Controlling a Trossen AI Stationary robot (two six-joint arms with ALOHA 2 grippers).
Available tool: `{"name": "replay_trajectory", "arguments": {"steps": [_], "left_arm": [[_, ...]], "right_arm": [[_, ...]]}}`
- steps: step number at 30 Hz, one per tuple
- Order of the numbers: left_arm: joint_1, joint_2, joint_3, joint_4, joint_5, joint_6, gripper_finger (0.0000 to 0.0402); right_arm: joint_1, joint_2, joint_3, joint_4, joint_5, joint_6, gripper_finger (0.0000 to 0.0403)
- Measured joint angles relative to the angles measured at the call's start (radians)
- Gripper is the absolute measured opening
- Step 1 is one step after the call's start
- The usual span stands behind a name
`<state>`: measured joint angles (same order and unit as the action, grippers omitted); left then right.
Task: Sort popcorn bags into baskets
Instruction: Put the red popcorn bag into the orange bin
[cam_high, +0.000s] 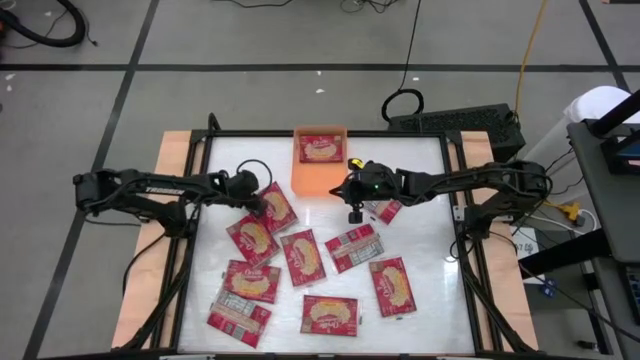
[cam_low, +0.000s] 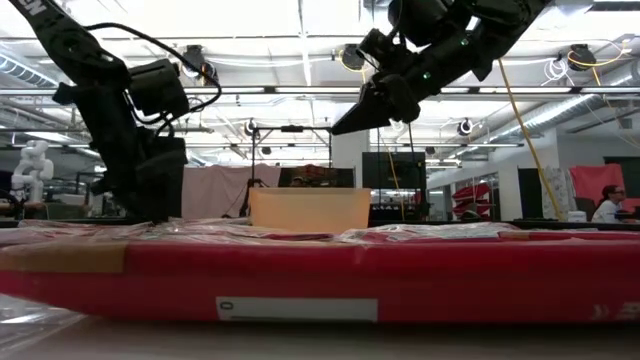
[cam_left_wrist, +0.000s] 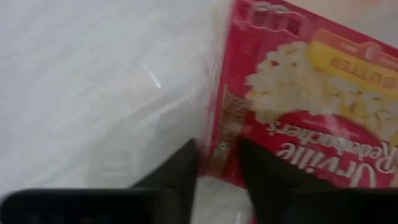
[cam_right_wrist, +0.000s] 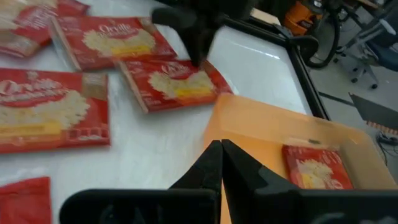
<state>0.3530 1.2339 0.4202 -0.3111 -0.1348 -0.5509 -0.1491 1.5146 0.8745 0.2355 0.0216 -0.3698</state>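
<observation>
- High view: a shallow rectangular orange plastic tray (cam_high: 318, 172) sits at the upper centre of the white desk (cam_high: 420, 165), with one flat red popcorn packet (cam_high: 320, 148) inside. The other red packets (cam_high: 302, 257) are spread over the lower half of the desk. The left gripper (cam_high: 258, 205) is at a packet (cam_high: 277, 207) lying left of the tray; the right gripper (cam_high: 354, 214) is just right of the tray's lower corner.
- Low view: the tray (cam_low: 309, 209) shows mid-frame behind a red packet edge (cam_low: 300, 275). The right gripper (cam_low: 342, 125) hangs above it, its fingers pressed together on nothing; the left gripper (cam_low: 160, 212) is down at desk level.
- Left wrist view: the left fingers (cam_left_wrist: 180, 174) straddle the packet's (cam_left_wrist: 305, 93) edge, a narrow gap between them.
- Right wrist view: the right fingers (cam_right_wrist: 211, 165) are clenched, empty, over the tray's rim (cam_right_wrist: 261, 115).
</observation>
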Motion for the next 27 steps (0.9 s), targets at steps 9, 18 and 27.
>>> {"name": "replay_trajectory", "arguments": {"steps": [9, 18, 27], "left_arm": [[0.027, -0.055, 0.029, 0.004, 0.043, 0.185, 0.0005], [-0.045, -0.255, 0.227, -0.255, 0.037, 0.386, 0.0003], [-0.135, -0.336, 0.411, -0.312, 0.028, 0.602, 0.0002]], "right_arm": [[0.081, 0.001, 0.000, 0.128, 0.006, 0.097, 0.0000], [0.080, 0.002, 0.048, 0.178, 0.056, 0.365, 0.0037], [0.033, 0.039, 0.174, 0.169, 0.026, 0.381, 0.0161]]}}
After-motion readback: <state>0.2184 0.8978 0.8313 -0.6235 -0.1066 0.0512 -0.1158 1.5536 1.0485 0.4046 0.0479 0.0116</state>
